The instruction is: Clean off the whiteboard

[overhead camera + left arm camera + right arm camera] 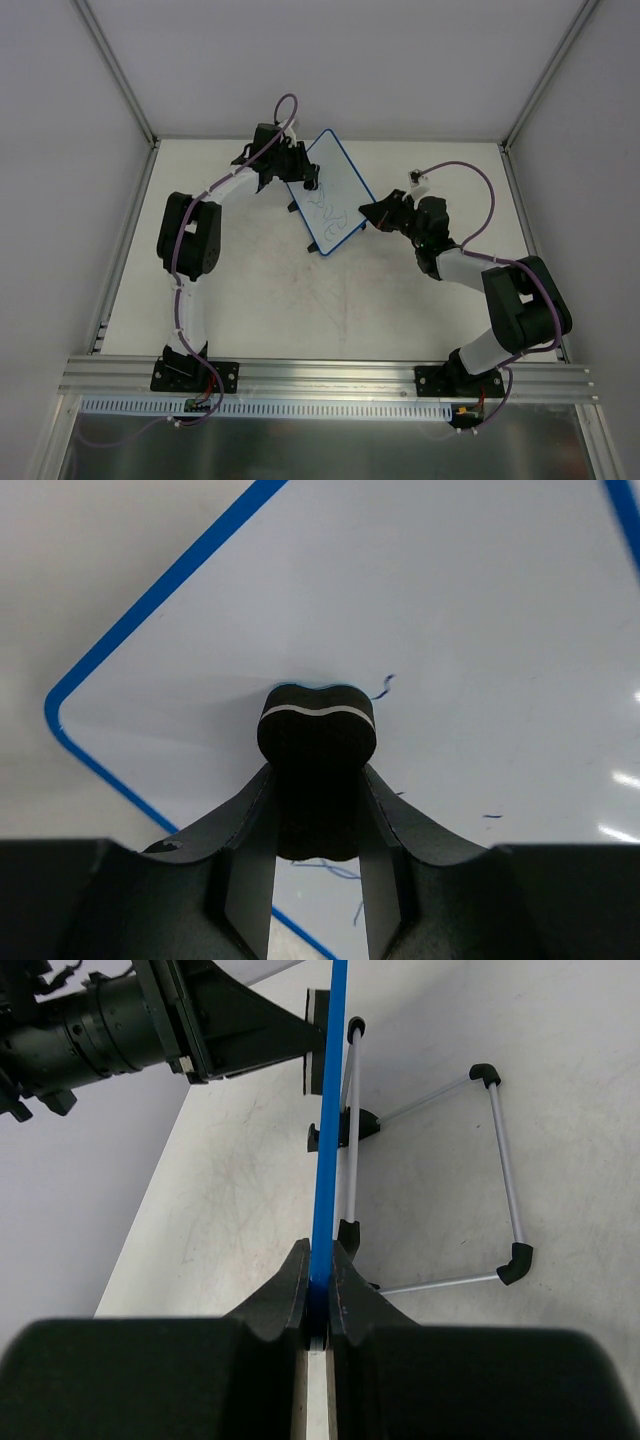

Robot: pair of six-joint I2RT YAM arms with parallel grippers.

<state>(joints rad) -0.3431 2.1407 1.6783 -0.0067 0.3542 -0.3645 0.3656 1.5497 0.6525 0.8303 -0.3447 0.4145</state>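
While I am watching from the overhead view, the whiteboard [330, 195] is standing propped at a slant in the far middle of the surface [300, 310], between the two arms. The left pincer [298, 172] is reaching in at the board's far left end, and its wrist view is showing it clamped on a small black eraser [318, 730], whose rounded end with a thin pale line is pressing against the white face near one rounded corner. A few short blue marks [382, 688] are lying just beside the eraser, and a larger patch of blue scribbles [326, 208] is sitting lower on the board. The right pincer [366, 213] is meeting the board's right edge; from its own camera I am seeing its fingers [290, 1285] pinching the blue rim [328, 1110] edge-on, with almost no gap left. Behind the board, a wire stand [505, 1160] with black corner caps is resting on the surface.
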